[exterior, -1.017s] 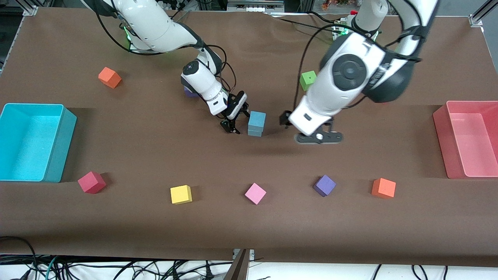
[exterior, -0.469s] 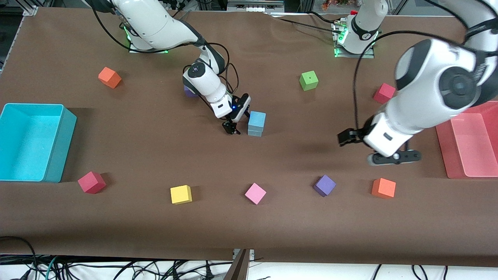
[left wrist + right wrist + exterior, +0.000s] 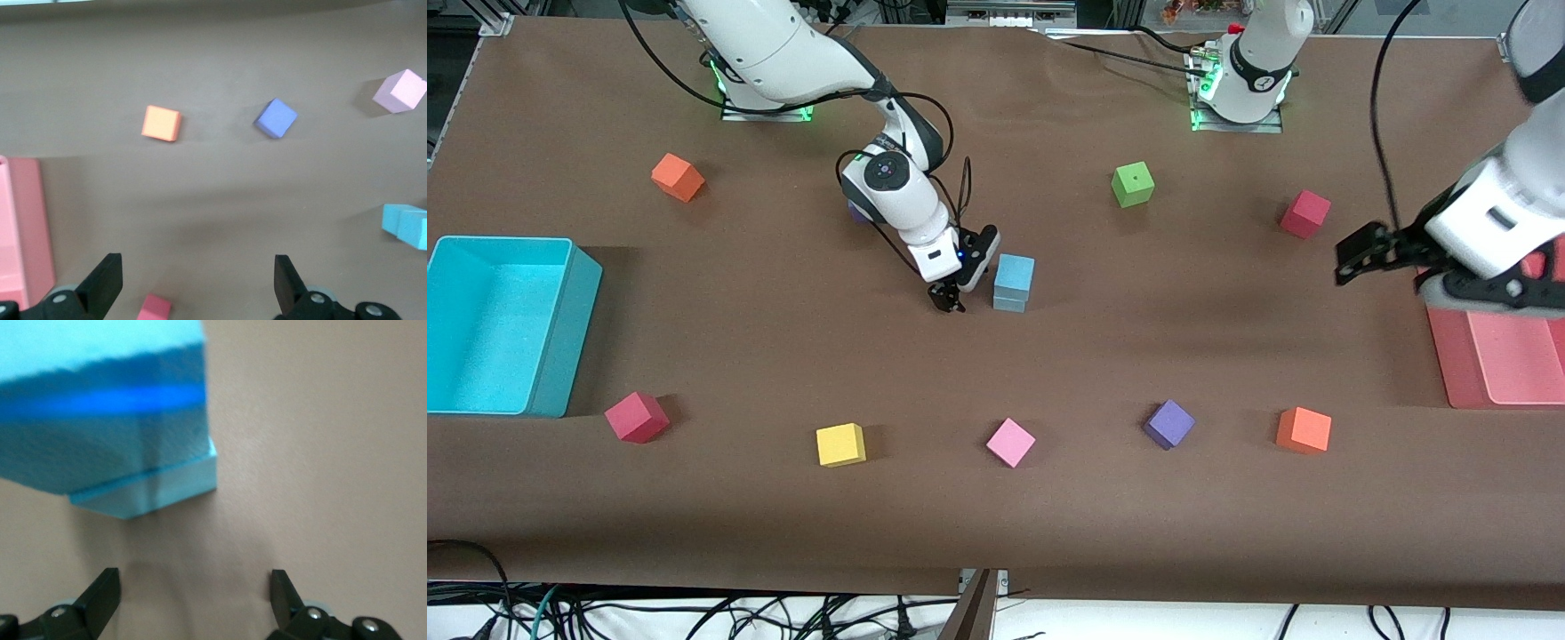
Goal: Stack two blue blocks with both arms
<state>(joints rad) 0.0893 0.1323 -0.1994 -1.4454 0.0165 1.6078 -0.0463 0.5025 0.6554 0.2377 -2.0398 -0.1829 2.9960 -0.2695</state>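
Reading the front view from its left edge, we first meet the turquoise bin (image 3: 498, 324), then the right gripper (image 3: 950, 298), low over the table just beside the two blue blocks (image 3: 1013, 283). These stand stacked mid-table, one on the other, the upper slightly askew in the right wrist view (image 3: 107, 420). Farther along that view, over the rim of the pink bin (image 3: 1498, 356) at the left arm's end of the table, hangs the left gripper (image 3: 1383, 258).

What has changed: a second ago the left gripper hovered close beside the stack; half a second ago it was over the table above the orange cube (image 3: 1304, 429); now it is well apart from the blocks. The right gripper has shifted only slightly, staying beside the stack. The stack itself has not moved. We judge the stacking done and both arms withdrawing.

The hands: in the left wrist view the fingers (image 3: 107, 283) are spread wide with a crimson cube on the table showing between them, holding nothing. In the right wrist view the fingers (image 3: 100, 593) are likewise wide apart and empty, touching neither block.
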